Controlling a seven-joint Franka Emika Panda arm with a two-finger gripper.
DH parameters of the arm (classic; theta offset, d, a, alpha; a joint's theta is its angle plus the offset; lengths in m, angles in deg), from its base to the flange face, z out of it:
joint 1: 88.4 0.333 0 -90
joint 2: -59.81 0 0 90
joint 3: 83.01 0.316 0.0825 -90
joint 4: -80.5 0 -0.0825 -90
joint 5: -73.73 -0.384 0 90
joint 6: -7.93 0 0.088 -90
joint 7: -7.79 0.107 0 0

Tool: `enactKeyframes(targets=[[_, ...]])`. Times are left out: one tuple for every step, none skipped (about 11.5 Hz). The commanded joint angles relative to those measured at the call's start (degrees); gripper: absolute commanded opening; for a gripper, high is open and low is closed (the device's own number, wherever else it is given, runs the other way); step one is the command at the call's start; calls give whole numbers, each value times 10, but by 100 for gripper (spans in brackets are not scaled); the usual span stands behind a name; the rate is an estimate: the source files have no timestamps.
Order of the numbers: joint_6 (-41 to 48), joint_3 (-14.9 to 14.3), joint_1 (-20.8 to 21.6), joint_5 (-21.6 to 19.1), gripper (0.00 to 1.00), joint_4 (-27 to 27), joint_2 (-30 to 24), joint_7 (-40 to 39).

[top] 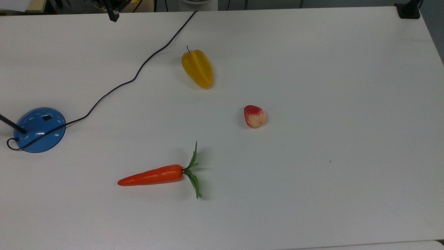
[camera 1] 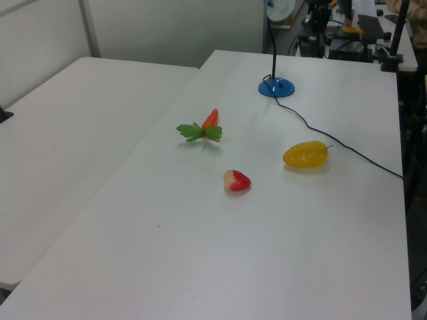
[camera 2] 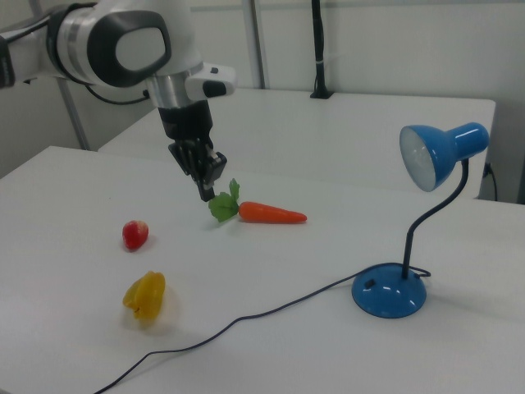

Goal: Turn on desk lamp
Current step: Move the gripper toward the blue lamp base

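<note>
Overhead, the tool (camera 2: 207, 190) with fingers together, empty, touching nothing, well apart from the desk lamp (camera 2: 389, 293).

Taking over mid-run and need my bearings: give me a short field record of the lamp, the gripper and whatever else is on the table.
lamp: desk lamp upright on white table, shade unlit
switch: small dark rocker on blue base, untouched
gripper: gripper in the air, clear of the lamp, fingers together
cord: black cord trails across table
clutter: carrot, yellow starfruit, red-and-cream fruit
</note>
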Motion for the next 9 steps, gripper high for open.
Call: enactKeyframes(targets=[[-91, 0, -21, 1, 0, 58, -17, 31], [-112, 0, -29, 1, 0, 72, -18, 31], [-144, 0, -34, 1, 0, 93, -18, 33], [-179, 0, -35, 5, 0, 122, -23, 44], [-218, -1, -36, 7, 0, 145, -29, 66], [-240, -1, -43, 8, 0, 153, -31, 82], [-247, -1, -50, 9, 0, 153, -31, 87], [-258, 0, -60, 9, 0, 153, -31, 91], [-277, -1, -67, 10, 0, 153, -28, 100]])
